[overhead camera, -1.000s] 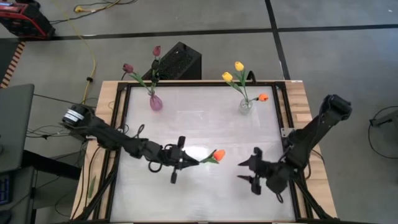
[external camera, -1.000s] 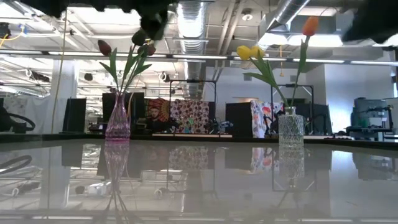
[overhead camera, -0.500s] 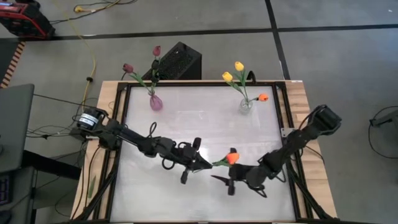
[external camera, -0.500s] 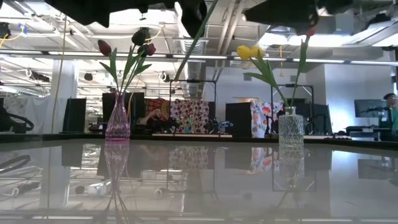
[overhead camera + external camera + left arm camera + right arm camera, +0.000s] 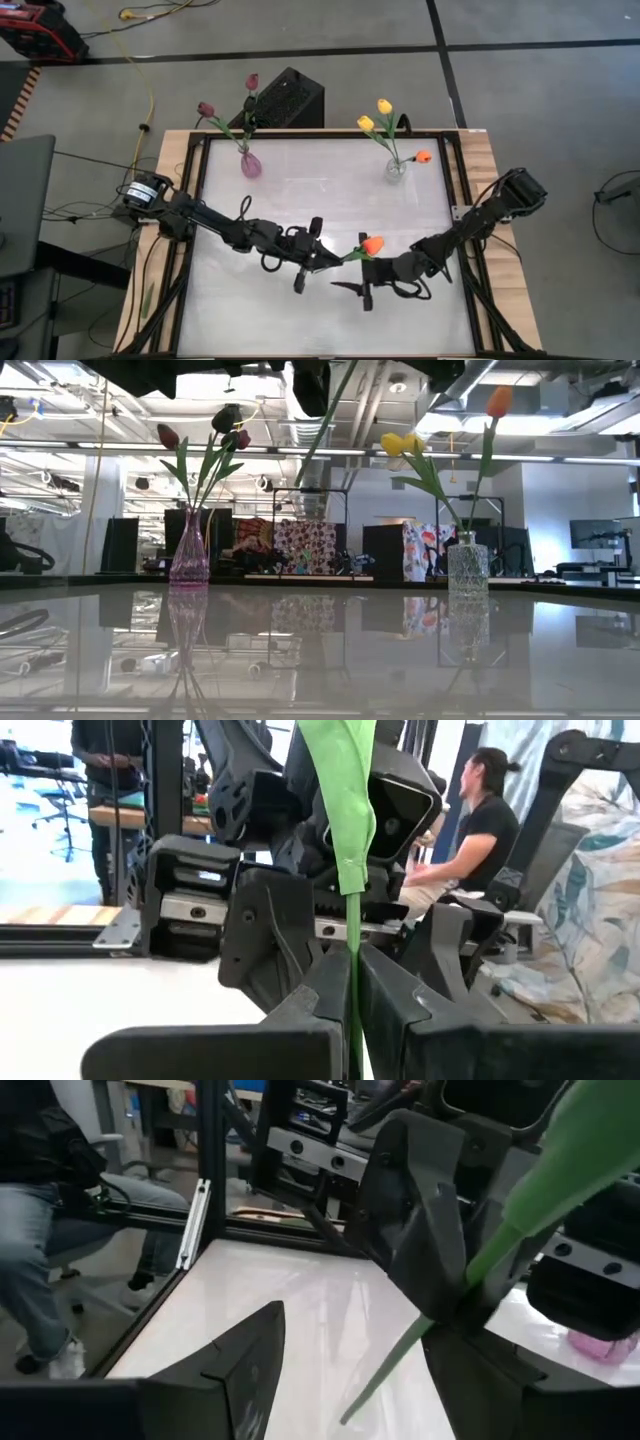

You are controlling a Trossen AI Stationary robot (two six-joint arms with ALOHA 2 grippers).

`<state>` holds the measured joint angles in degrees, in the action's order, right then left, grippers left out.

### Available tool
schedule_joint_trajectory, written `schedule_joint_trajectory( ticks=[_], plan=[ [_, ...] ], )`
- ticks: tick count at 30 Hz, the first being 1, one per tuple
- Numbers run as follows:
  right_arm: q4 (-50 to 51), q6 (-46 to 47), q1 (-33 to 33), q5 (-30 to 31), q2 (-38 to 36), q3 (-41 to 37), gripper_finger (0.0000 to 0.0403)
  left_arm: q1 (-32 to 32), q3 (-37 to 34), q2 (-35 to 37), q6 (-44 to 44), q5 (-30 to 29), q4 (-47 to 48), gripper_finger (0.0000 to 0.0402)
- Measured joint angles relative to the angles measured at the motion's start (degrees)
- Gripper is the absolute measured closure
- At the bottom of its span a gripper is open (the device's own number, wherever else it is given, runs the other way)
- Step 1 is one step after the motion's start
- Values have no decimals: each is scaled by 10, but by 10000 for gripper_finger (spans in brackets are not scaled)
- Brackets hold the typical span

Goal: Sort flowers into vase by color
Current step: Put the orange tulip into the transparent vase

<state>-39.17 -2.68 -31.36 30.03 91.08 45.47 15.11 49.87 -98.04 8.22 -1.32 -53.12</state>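
My left gripper [image 5: 325,262] is near the table's middle, shut on the green stem [image 5: 352,982] of an orange-red tulip whose head [image 5: 372,245] is up and to the right. My right gripper [image 5: 352,290] stands open just right of and nearer than it, pointing left. In its wrist view the stem [image 5: 420,1335] shows between its fingers [image 5: 250,1360] and touches neither. A pink vase [image 5: 250,165] at the far left has maroon tulips [image 5: 206,108] standing in it. A clear vase [image 5: 395,168] at the far right has yellow tulips [image 5: 384,106] and an orange one [image 5: 423,156] standing in it. My left gripper pinches the tulip's thin stem [image 5: 352,970] between its two fingers, below the long leaf [image 5: 340,800]. The fingers reach in level from the table's left and lie across the stem. The tulip is lifted clear and tilted, its head up and its lower end [image 5: 300,458] below the fingers.
A black metal frame [image 5: 190,230] runs round the white tabletop. A black box [image 5: 290,100] stands behind the pink vase. People are beyond the table [image 5: 470,830]; one sits close to the frame [image 5: 40,1230].
My left gripper has carried the tulip toward the table's right edge, the flower staying tilted and clear. My right gripper has swung toward the table's left edge, up to the tulip, turning and rolling at the wrist. Its fingers have stayed open.
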Motion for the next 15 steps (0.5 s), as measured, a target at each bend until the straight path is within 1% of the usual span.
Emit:
schedule_joint_trajectory(
  ticks=[4, 10, 13, 15],
  plan=[
    [-1, -1, 11, -21, 0, 0, 143, -1, 0, 0, -5, -2, -1, 400],
    [-1, 1, 19, -21, 0, 0, 149, -5, 0, 0, -25, -5, -4, 400],
    [-1, 5, 24, -19, 0, 0, 174, -5, 0, 0, -39, -7, -3, 400],
    [4, 11, 30, -15, 0, 0, 202, -5, 0, 0, -46, -7, -3, 400]
  ],
)
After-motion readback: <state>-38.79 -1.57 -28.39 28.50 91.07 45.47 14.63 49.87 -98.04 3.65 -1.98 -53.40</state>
